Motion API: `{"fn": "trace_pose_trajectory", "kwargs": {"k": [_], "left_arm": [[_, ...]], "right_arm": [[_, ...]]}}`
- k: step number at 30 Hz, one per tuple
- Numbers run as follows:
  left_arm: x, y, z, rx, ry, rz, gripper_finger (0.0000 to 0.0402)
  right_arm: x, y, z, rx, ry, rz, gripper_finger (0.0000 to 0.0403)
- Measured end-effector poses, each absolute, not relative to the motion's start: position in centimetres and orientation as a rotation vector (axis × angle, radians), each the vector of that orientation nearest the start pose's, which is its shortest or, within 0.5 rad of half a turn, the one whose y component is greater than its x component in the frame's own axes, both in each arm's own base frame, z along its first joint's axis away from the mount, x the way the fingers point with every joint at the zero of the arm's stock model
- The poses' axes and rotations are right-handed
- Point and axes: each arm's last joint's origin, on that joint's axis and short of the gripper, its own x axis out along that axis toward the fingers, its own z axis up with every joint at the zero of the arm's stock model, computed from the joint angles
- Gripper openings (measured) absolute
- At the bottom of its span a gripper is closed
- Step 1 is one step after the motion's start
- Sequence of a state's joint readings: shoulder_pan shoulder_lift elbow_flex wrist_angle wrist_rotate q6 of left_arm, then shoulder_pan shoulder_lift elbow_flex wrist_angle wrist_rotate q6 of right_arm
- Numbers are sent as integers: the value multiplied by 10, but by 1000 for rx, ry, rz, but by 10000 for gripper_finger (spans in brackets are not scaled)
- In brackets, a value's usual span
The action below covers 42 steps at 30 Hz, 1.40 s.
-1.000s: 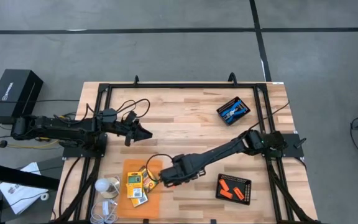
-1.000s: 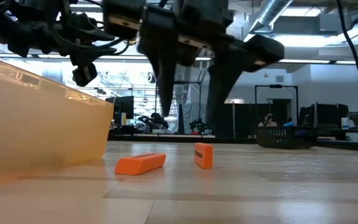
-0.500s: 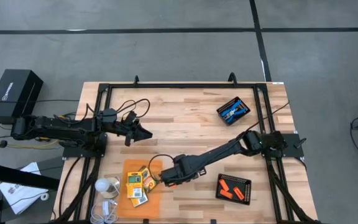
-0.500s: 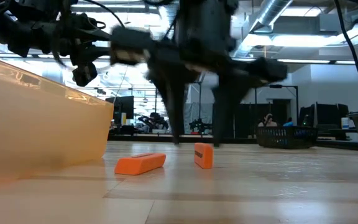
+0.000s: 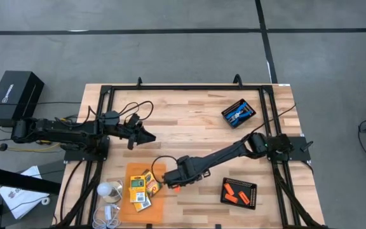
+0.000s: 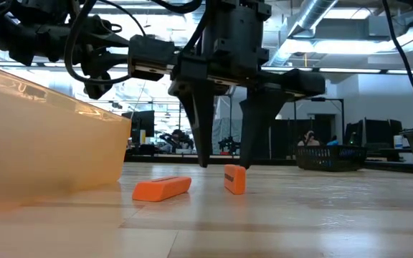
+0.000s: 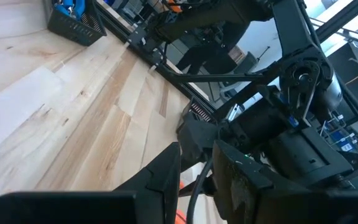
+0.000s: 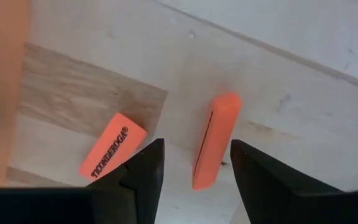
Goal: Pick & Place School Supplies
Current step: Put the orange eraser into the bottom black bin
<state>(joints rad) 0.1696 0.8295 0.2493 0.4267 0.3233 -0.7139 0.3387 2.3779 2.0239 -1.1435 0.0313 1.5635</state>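
Two short orange sticks lie on the wood close to the orange sheet [image 5: 135, 170]. One stands on a long edge [image 8: 215, 140] [image 6: 234, 179]; the other lies flat [image 8: 107, 152] [image 6: 162, 188]. My right gripper [image 8: 194, 168] [image 6: 226, 163] is open and points down, with one finger on each side of the standing stick and apart from it. Yellow-and-green crayon boxes [image 5: 139, 187] rest on the orange sheet. My left gripper [image 5: 150, 136] waits part open above the table's left-middle.
A black tray [image 5: 239, 193] near the right front holds more orange sticks. Another black tray [image 5: 238, 113] toward the far right holds the blue-handled tool. A white roll [image 5: 108, 191] and cables sit at the front left. The orange wall [image 6: 49, 143] rises just left of the sticks.
My right gripper has come down toward the table and turned a little; its fingertips now reach the top of the standing orange stick, on either side of it. Both sticks have stayed where they were.
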Motion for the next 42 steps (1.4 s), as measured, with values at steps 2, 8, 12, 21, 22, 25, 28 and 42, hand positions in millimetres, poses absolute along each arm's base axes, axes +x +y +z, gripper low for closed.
{"fn": "trace_pose_trajectory", "kwargs": {"k": [2, 8, 12, 21, 22, 25, 28, 42], "left_arm": [[173, 20, 200, -749, 198, -94, 90], [173, 20, 200, -749, 198, -94, 90], [173, 20, 200, -749, 198, -95, 90], [173, 20, 200, -749, 200, -100, 90], [173, 20, 200, -749, 200, -100, 90], [173, 20, 200, -749, 200, -100, 90], [173, 20, 200, -749, 200, -100, 90], [173, 20, 200, -746, 198, -95, 90]], "right_arm": [[442, 154, 161, 974, 1280, -911, 176], [441, 150, 150, 972, 1262, -931, 175], [437, 151, 137, 1017, 1304, -917, 170], [433, 152, 131, 997, 1320, -915, 80], [434, 152, 130, 988, 1323, -906, 49], [435, 150, 130, 966, 1329, -886, 23], [436, 147, 132, 963, 1332, -874, 25], [398, 111, 231, 734, 1190, -960, 24]]}}
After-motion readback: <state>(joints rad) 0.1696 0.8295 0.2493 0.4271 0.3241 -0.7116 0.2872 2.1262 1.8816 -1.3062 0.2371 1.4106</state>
